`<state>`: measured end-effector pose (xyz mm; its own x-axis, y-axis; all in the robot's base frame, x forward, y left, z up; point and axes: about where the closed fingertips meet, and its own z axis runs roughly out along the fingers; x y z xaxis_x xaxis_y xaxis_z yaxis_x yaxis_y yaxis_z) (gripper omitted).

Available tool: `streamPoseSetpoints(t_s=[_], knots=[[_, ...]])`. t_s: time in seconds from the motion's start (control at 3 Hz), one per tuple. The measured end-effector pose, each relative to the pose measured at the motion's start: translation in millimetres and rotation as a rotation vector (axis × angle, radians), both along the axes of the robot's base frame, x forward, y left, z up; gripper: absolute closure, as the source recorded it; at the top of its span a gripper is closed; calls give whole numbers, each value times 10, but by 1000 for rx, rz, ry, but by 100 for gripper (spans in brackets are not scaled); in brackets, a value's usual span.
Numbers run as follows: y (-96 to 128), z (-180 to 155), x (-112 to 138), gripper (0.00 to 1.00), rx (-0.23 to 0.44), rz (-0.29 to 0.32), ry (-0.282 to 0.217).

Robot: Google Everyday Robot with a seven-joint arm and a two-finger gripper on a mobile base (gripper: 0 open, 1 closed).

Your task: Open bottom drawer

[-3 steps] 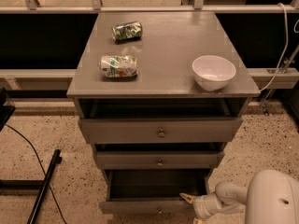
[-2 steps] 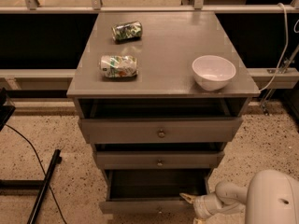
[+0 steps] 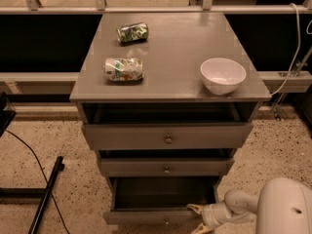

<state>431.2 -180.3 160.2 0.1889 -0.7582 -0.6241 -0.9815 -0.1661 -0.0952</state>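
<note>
Where the bottom drawer (image 3: 161,195) stands: at the foot of the cabinet (image 3: 170,92), drawn well forward of the two fronts above it, so its plain grey inside shows. We judge the opening largely done.
Gripper (image 3: 197,219): low by the floor, at the right end of the bottom drawer's front. Its pale fingers (image 3: 194,208) are spread apart, and we see nothing clamped between them.
Arm (image 3: 234,209): reaches in from the lower right. We take this approach to leave the drawer's forward travel unobstructed.
Middle drawer (image 3: 165,167): directly above, front set back from the bottom one.
Top drawer (image 3: 168,137): the tallest front, just under the top's front edge.
White bowl (image 3: 223,75): on the top, near the front right corner.
Crushed can (image 3: 124,68): near the left edge, towards the front.
Second can (image 3: 132,32): towards the rear left corner.
Clearance: everything on the top lies above the drawers, clear of their travel.
</note>
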Motion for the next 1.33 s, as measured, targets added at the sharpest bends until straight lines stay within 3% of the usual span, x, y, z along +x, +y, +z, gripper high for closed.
streamPoseSetpoints(t_s=[0.67, 1.0, 1.33], knots=[[12, 22, -9, 100, 1, 1, 2], [25, 14, -19, 97, 3, 2, 4], [44, 3, -34, 79, 5, 4, 7]])
